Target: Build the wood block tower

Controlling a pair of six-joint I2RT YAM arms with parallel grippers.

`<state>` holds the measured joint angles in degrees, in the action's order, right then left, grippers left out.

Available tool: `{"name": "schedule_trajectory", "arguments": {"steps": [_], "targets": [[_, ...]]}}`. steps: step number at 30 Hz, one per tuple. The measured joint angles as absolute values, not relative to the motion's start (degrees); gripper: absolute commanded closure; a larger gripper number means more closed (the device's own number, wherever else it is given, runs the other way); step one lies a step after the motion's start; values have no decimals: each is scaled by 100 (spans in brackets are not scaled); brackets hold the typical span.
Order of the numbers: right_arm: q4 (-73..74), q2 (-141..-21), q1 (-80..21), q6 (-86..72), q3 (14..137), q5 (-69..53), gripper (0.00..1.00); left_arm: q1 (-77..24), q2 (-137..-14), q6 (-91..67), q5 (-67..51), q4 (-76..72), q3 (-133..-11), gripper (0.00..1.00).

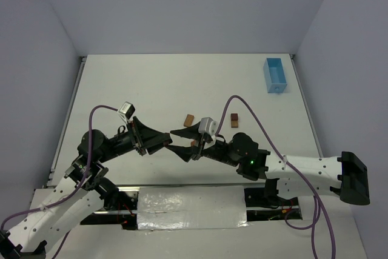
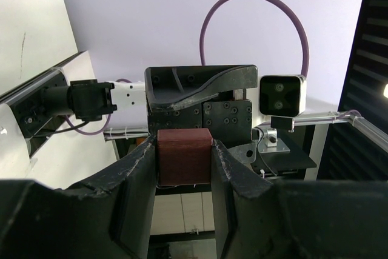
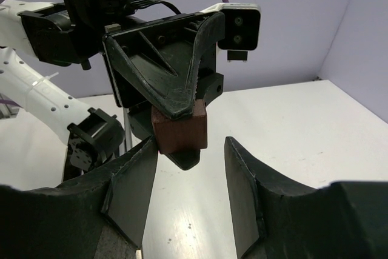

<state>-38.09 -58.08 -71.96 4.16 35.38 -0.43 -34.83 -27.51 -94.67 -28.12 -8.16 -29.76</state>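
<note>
Two claws meet in mid-air over one wooden block.

The left claw [image 1: 165, 144] is clamped on a dark brown block [image 2: 185, 156], lifted off the table [image 1: 151, 83]. The right claw [image 3: 191, 150] faces it nose to nose, its jaws spread; the block sits between them, close against one finger, with a clear gap to the other. Beyond the claws, an orange-brown block [image 1: 189, 119] and a brown block [image 1: 234, 119] lie apart on the table. A light blue tray [image 1: 276, 75] sits far off by the right edge.
</note>
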Motion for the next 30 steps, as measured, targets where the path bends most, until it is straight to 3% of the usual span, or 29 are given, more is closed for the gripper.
{"name": "schedule_trajectory", "arguments": {"steps": [11,17,19,21,22,23,24,25,27,30], "targets": [[-3804,-5808,-7196,416,3601,-193,54,-3483,-2751,-9465,-2814,-814,-2976,100],[-3798,-5808,-7194,460,3607,-248,73,-3483,-2751,-9470,-2812,-814,-2976,100],[-3795,-5811,-7194,462,3610,-250,86,-3483,-2751,-9470,-2812,-814,-2976,98],[-3774,-5824,-7194,460,3634,-242,93,-3481,-2749,-9472,-2805,-816,-2976,88],[-3739,-5833,-7194,456,3658,-226,95,-3481,-2744,-9470,-2781,-816,-2976,64],[-3695,-5839,-7192,451,3686,-215,95,-3481,-2738,-9465,-2759,-814,-2976,51],[-3623,-5843,-7175,440,3726,-211,95,-3481,-2724,-9445,-2729,-799,-2976,25],[-3564,-5852,-7168,416,3763,-211,95,-3481,-2711,-9369,-2687,-762,-2980,15],[-3448,-5867,-7131,338,3833,-163,95,-3483,-2705,-9181,-2576,-438,-3083,0],[-3155,-5839,-7019,165,3839,-3,95,-3492,-2718,-8825,-2259,276,-3387,0]]}}
